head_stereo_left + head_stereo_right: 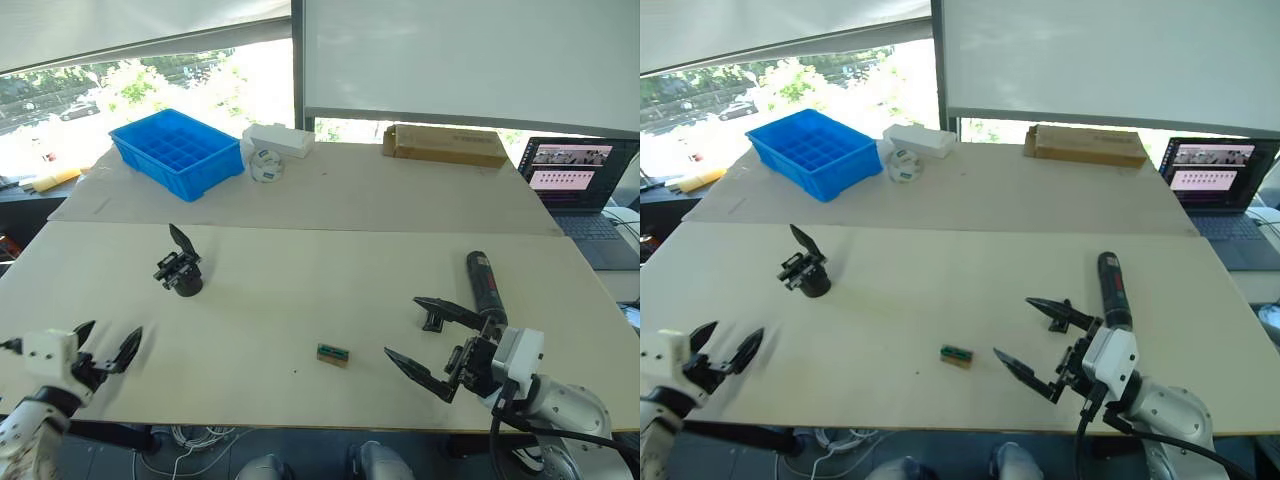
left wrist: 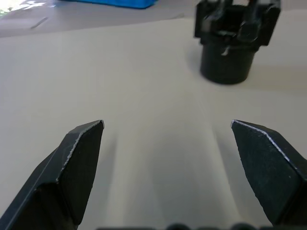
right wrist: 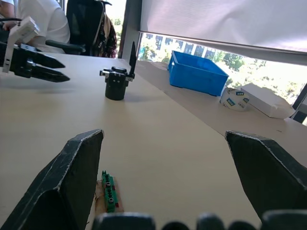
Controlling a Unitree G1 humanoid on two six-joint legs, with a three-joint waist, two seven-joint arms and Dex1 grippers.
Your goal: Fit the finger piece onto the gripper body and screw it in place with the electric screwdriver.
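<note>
Tabletop (image 1: 300, 290): electric screwdriver (image 1: 484, 284) lies lengthwise, pointing away; gripper body (image 1: 180, 268) upright.

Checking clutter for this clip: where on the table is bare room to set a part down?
Bare: the stretch between the gripper body and the small green block. Crowded: around the right gripper beside the electric screwdriver, and the far edge by the blue bin.

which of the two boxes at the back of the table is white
The white box beside the blue tray; the other box, further right, is brown cardboard.
</note>
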